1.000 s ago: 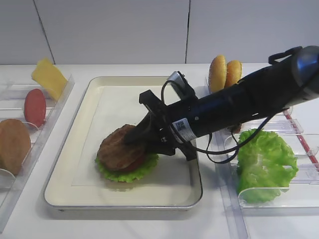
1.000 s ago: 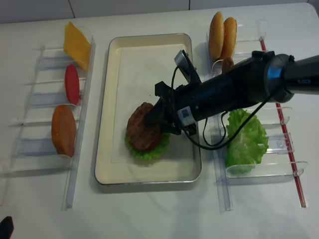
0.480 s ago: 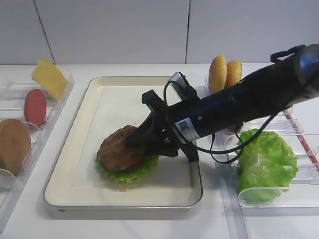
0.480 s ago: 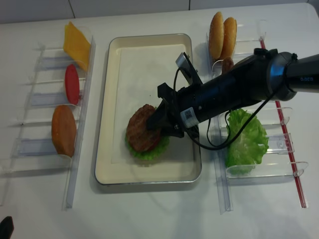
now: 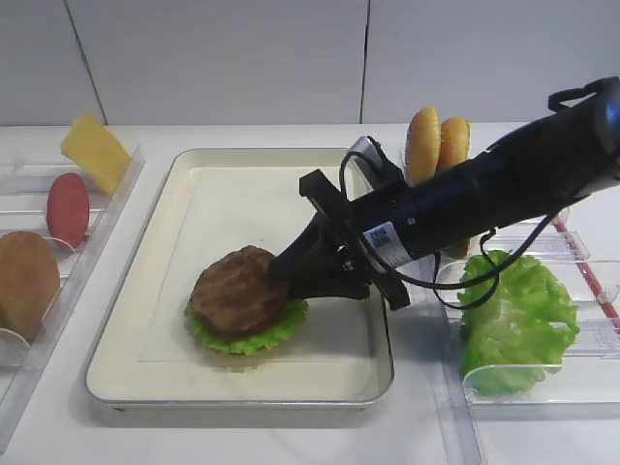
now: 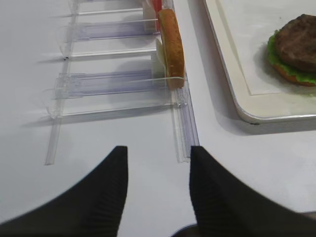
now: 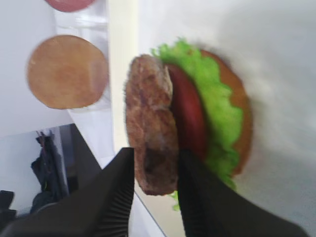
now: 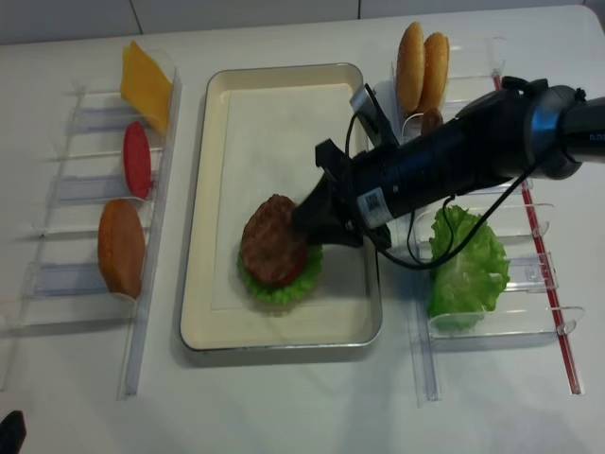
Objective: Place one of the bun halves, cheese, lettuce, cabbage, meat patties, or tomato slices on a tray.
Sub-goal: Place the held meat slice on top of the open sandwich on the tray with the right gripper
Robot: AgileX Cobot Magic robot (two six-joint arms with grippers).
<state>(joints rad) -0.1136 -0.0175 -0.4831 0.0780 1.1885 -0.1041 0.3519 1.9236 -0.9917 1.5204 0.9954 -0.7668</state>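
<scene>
On the cream tray [image 5: 145, 320] [image 8: 274, 113] stands a stack: a bun half [image 7: 239, 113] at the bottom, then lettuce [image 7: 215, 98] [image 5: 242, 339], a tomato slice [image 7: 190, 118] and a meat patty [image 5: 237, 289] [image 8: 272, 239] [image 7: 150, 113] on top. My right gripper [image 5: 281, 274] [image 8: 302, 222] [image 7: 156, 150] reaches in low from the right. It is part open at the patty's near edge, one finger above it and one under it. My left gripper [image 6: 158, 148] hangs open over bare table, left of the tray, with nothing between its fingers.
Clear racks flank the tray. The left one holds cheese [image 5: 95, 150], a tomato slice [image 5: 68, 208] and a bun half [image 5: 24, 281] [image 6: 173, 44]. The right one holds two bun halves [image 5: 436, 143] and a lettuce bunch [image 5: 513, 320]. My right arm crosses the tray's right rim.
My right gripper has drawn back to the right, from well over the patty to its near edge. The patty now lies flatter on the stack.
</scene>
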